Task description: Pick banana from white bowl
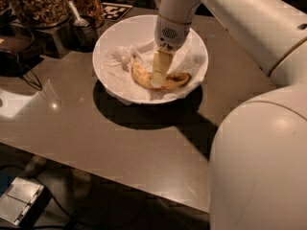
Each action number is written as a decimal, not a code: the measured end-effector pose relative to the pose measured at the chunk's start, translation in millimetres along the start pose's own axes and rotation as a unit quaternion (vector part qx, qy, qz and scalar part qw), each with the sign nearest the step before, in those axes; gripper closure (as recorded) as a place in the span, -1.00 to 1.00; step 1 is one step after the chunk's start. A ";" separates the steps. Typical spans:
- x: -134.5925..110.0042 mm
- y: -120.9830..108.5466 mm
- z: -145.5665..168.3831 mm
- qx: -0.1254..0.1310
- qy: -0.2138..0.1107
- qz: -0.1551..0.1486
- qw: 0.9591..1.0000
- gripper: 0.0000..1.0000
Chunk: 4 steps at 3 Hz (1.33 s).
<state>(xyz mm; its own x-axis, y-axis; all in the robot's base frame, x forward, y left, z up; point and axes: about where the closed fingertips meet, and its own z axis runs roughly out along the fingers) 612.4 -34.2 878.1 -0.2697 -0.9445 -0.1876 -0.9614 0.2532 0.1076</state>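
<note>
In the camera view you see the white bowl [103, 51] on the grey table [120, 143], toward 12 o'clock from the middle of the scene. It is lined with a crumpled napkin [120, 61]. The banana [178, 79] lies on that napkin, just toward 6 o'clock from the bowl's centre, with its browner end pointing to 4 o'clock.

The arm [240, 18] comes in from 2 o'clock, and the gripper [159, 75] points straight down inside the bowl, reaching the middle of the banana. You cannot tell from here whether the claw is spread or closed on the fruit.

At 10 o'clock from the bowl stand glass jars [38, 4] of granola, with a metal scoop [79, 19] beside them. A black-and-white marker tag [116, 9] lies at the bowl's 11 o'clock.
</note>
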 end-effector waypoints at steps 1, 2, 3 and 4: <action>0.1 -1.7 17.4 -0.020 0.006 0.001 1.000 -0.30; 5.9 -5.1 39.4 -0.043 0.014 0.008 0.999 -0.30; 5.7 -5.0 38.8 -0.043 0.014 0.008 0.999 0.10; 5.8 -5.1 38.9 -0.043 0.014 0.008 0.999 0.56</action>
<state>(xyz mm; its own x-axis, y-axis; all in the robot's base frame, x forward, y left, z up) 613.6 -32.8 838.5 -0.2819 -0.9464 -0.1573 -0.9485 0.2503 0.1940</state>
